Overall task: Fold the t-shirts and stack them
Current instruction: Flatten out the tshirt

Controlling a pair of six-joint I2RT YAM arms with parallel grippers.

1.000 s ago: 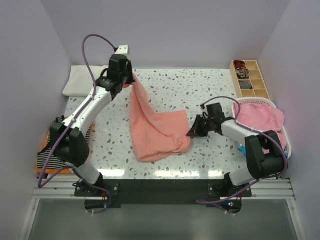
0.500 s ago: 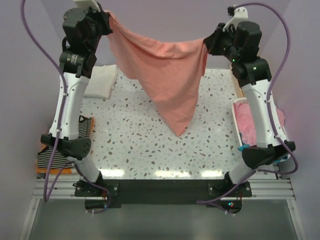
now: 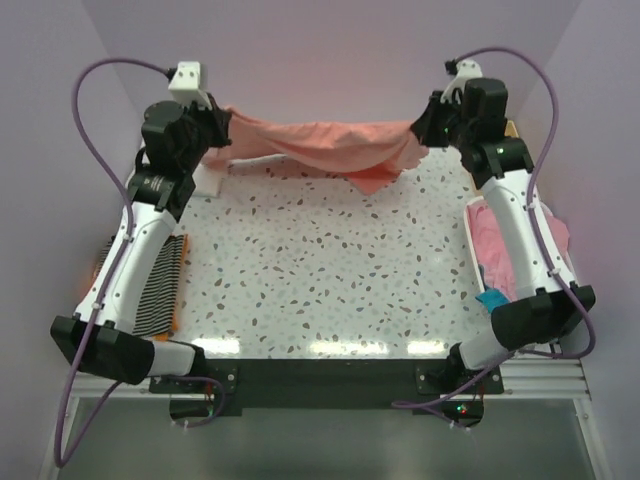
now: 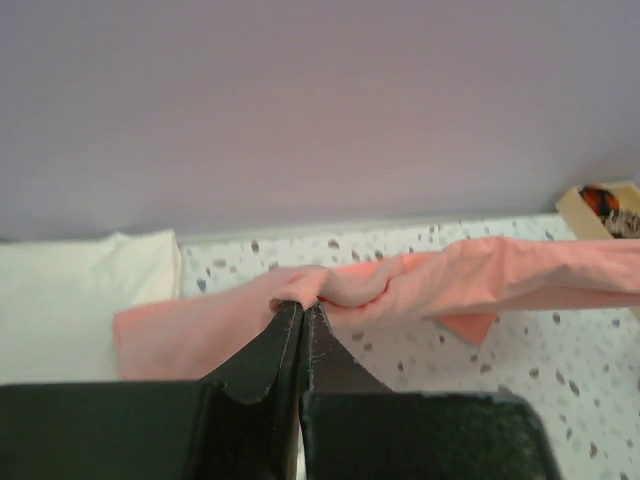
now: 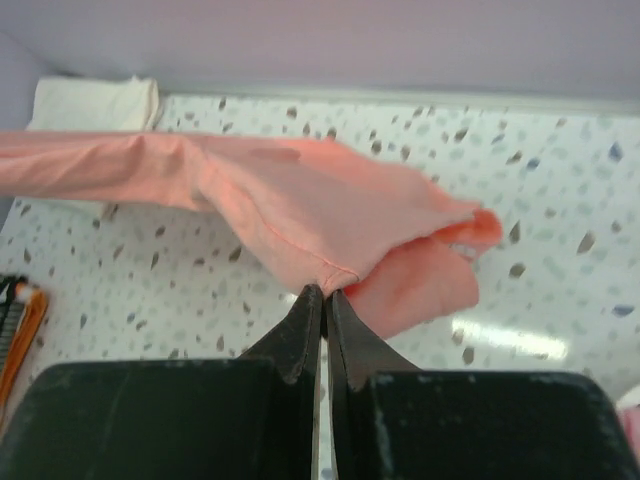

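I count two arms and five pieces of cloth. One salmon-pink t-shirt hangs in the air over the far edge of the counter, stretched like a rope from one tool to the other, and its middle part sags a little, with a loose fold hanging lower toward the right side. One white folded cloth lies at the far left corner, one black-and-white striped t-shirt lies along the left edge, one pink t-shirt lies at the right edge beside the right arm, and one small teal piece shows just below it. Both arms are raised and extended far forward, the left one leaning toward the far left corner and the right one toward the far right corner, so the two wrists are well apart and at almost the same height. The left tool has its fingers pressed together with a bunched edge of the salmon-pink t-shirt pinched between the tips. The right tool is closed in the same way, and it grips a hemmed edge of the same t-shirt.
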